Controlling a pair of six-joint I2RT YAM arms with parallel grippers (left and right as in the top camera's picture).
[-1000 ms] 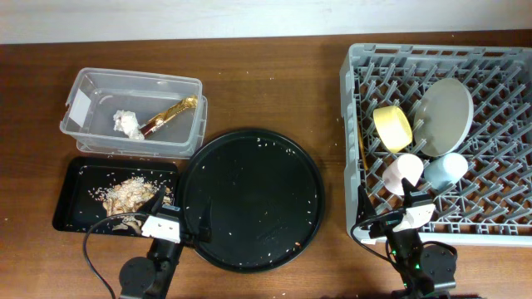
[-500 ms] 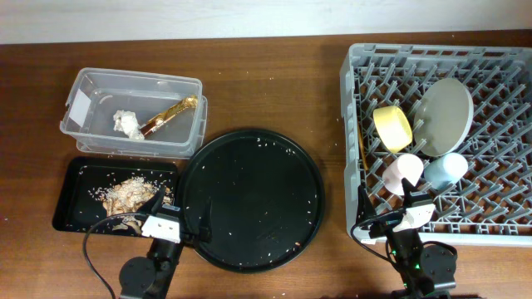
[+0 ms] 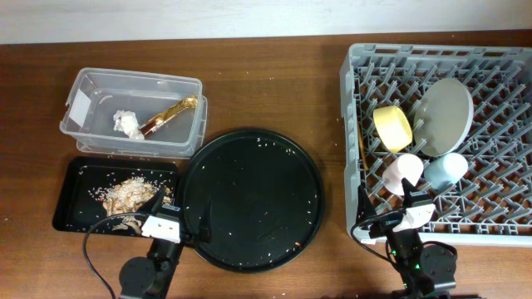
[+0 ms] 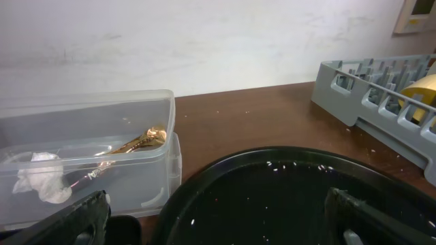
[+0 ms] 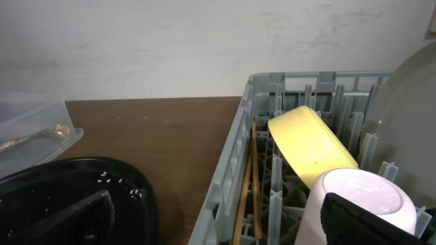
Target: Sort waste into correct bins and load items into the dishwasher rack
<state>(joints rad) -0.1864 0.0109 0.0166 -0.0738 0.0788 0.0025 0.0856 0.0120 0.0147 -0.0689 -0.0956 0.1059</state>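
Both arms are resting at the near edge of the surface (image 3: 274,83). The left pincer (image 4: 216,204) is gaping wide with nothing between its fingers, and the right pincer (image 5: 218,202) is doing the same. The tissue (image 3: 126,123) and the snack wrapper (image 3: 170,115) are lying together in the clear box (image 3: 137,75), seemingly the place for dry rubbish. The food scraps (image 3: 129,195) are sitting in the shallow black tray (image 3: 71,199) just in front of it, kept apart as wet waste. In the rack (image 3: 353,124), the plate (image 3: 443,116) is leaning on edge between the pegs and the yellow bowl (image 3: 392,127) is tilting beside it, probably so that water can run off. The pink cup (image 3: 402,173) and the blue cup (image 3: 445,170) are lying side by side nearer the arms. The chopsticks (image 5: 245,184) are running along the rack's left wall. The round tray (image 3: 249,199) is carrying only stray rice grains, so the sorting is looking finished.
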